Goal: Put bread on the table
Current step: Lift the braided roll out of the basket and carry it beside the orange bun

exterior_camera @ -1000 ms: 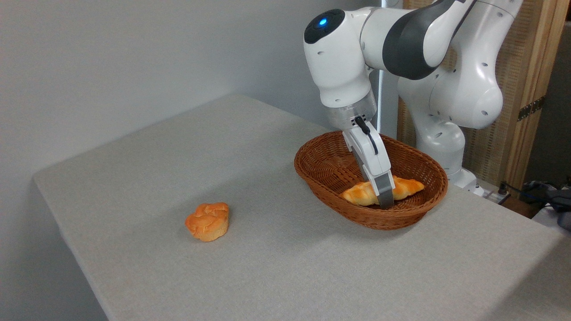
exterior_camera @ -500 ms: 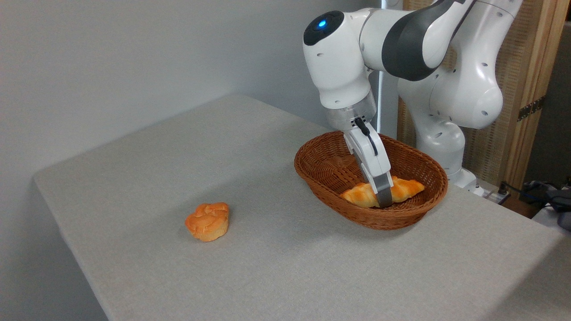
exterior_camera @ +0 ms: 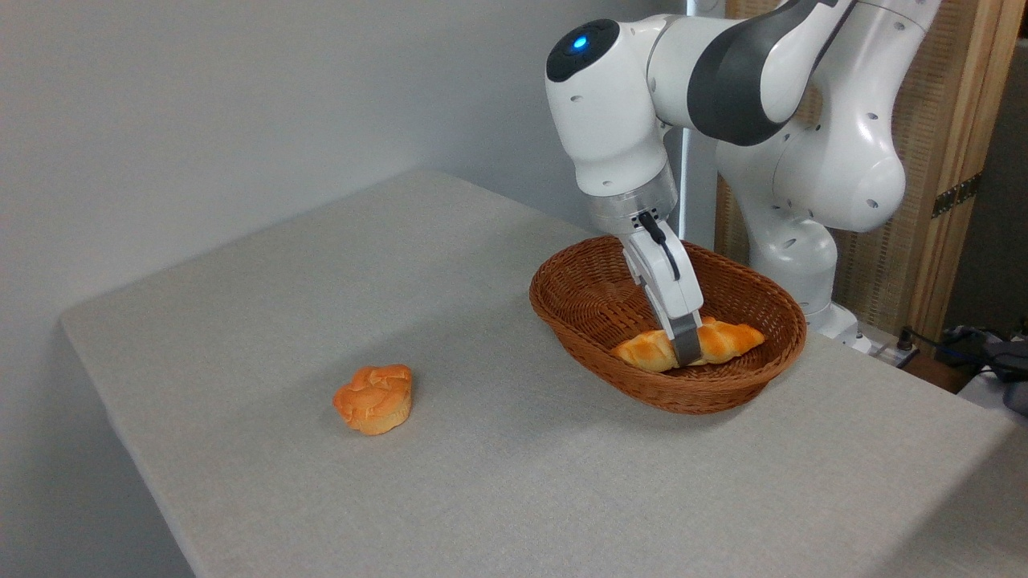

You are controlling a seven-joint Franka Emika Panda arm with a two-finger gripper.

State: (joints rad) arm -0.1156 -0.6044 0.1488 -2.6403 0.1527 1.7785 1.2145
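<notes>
In basket (exterior_camera: 594, 299): jaws astride bread (exterior_camera: 727, 340), below rim.

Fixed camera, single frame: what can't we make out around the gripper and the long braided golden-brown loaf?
- Gripper: only the near grey finger shows; it hides the far finger, so the grasp cannot be confirmed.
- Long braided golden-brown loaf: its middle sits behind that finger, its underside behind the brown oval wicker basket wall.
- Upper arm: cut off by the top edge.

We see the bread (exterior_camera: 649, 351), a long golden-brown braided loaf with tapered ends, lying crosswise under our pincer (exterior_camera: 685, 353), its ends showing either side, above the grey cloth table (exterior_camera: 401, 482).
</notes>
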